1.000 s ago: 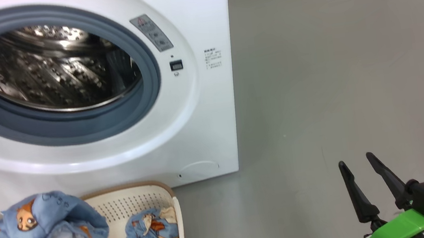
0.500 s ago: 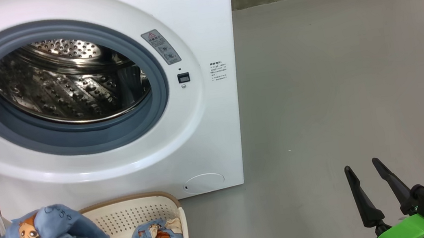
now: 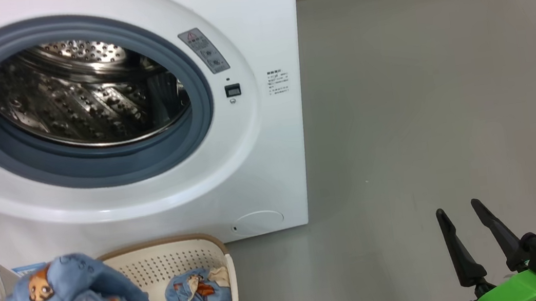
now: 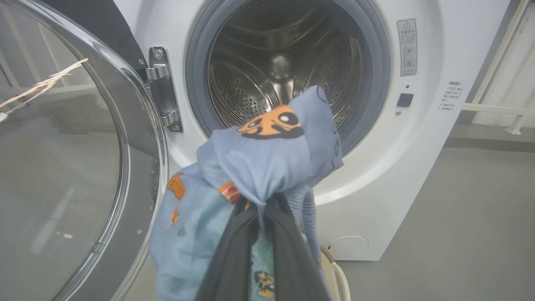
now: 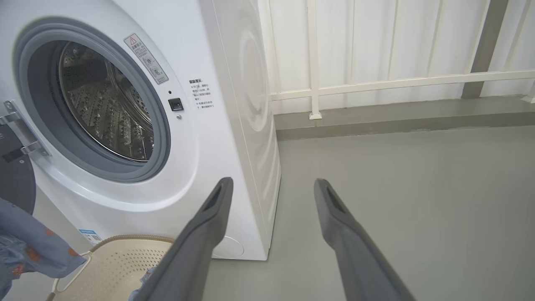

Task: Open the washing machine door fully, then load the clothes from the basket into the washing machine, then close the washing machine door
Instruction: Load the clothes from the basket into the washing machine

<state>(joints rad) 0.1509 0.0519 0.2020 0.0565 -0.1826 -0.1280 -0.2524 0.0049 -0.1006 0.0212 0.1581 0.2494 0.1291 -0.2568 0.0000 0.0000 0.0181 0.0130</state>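
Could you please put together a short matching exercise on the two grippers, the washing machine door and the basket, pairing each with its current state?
Things:
1. left gripper
2. right gripper
3. washing machine door
4. basket

States:
A. on the floor, with the second garment inside
B. fingers apart, holding nothing
C. swung open, clear of the drum
D. shut on the lifted garment

Pairs: 1-D, 2-B, 3-C, 4-A.
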